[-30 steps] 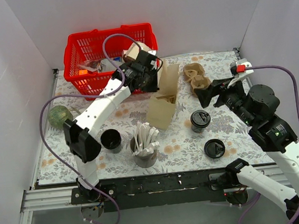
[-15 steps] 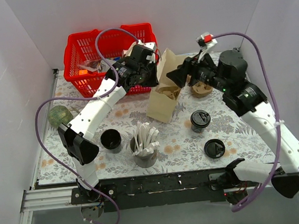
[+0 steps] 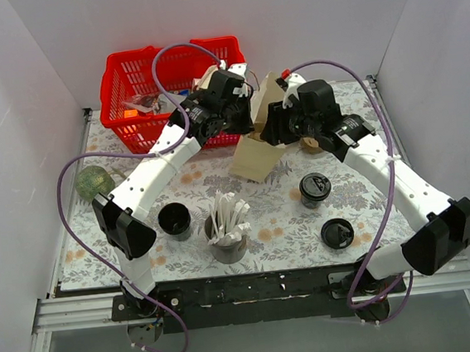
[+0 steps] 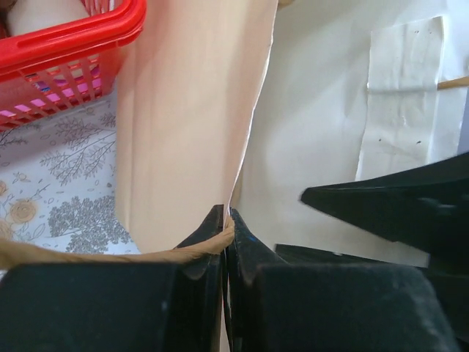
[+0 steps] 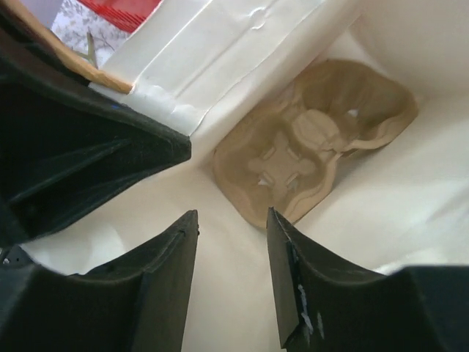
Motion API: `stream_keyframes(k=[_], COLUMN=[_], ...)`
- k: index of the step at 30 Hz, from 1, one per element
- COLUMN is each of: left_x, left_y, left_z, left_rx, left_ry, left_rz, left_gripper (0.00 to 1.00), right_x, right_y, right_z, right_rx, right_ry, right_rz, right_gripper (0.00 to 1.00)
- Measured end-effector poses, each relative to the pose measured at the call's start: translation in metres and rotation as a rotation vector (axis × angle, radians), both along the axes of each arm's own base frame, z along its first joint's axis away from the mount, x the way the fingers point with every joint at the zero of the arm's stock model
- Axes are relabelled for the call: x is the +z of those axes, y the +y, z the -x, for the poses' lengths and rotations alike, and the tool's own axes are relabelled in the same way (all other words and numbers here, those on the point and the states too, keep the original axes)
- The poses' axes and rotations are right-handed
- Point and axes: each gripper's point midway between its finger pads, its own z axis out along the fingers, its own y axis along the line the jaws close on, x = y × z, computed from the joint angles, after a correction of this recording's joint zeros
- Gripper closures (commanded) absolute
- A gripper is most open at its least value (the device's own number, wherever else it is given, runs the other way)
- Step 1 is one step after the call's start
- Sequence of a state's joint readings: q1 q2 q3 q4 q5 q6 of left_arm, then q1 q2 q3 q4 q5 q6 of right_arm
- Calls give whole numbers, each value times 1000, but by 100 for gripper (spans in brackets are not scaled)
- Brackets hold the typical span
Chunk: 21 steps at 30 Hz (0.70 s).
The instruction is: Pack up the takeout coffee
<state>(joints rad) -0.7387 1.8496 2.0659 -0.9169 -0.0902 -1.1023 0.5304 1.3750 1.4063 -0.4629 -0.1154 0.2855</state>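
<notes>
Top view: the small dark takeout coffee cup with its round black lid (image 3: 314,187) stands on the floral worktop (image 3: 281,221), apart from the tilted brown paper bag (image 3: 254,162).

Left wrist: the left tool (image 4: 226,220) is clamped on the bag's rim.

Right wrist: the right tool (image 5: 231,253), fingers apart, hangs over a moulded pulp cup carrier (image 5: 315,154) lying inside the bag.

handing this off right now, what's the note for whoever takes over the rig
Left gripper: shut on the rim of the paper bag, holding its mouth up.
Right gripper: open and empty, at the bag's mouth, above a cardboard cup carrier lying inside.
Takeout coffee: lidded, upright on the table, outside the bag.
Done: bag held open, carrier in.
Left: grasp the coffee, probably with the right arm, and set it into the bag, likely in the carrier.
</notes>
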Motion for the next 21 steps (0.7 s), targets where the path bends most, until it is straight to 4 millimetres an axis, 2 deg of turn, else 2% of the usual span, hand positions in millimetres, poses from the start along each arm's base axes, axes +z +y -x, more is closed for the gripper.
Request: stream_keyframes(k=[4, 8, 11, 16, 21], left_x=[3, 6, 2, -10, -16], left_y=[-14, -28, -31, -32, -33], left_z=[4, 13, 17, 20, 22], left_rx=[-33, -70, -80, -77, -72], left_ry=[-29, -45, -41, -23, -18], left_rz=[14, 27, 22, 5, -8], left_gripper=[100, 100, 100, 100, 100], right_x=[-23, -58, -83, -109, -125], right_y=[8, 13, 12, 8, 3], right_z=[1, 5, 9, 9, 4], right_rx=[34, 64, 61, 8, -46], right_ry=[57, 107, 147, 182, 220], right_rz=[25, 65, 72, 70, 94], right_gripper=[52, 52, 52, 52, 51])
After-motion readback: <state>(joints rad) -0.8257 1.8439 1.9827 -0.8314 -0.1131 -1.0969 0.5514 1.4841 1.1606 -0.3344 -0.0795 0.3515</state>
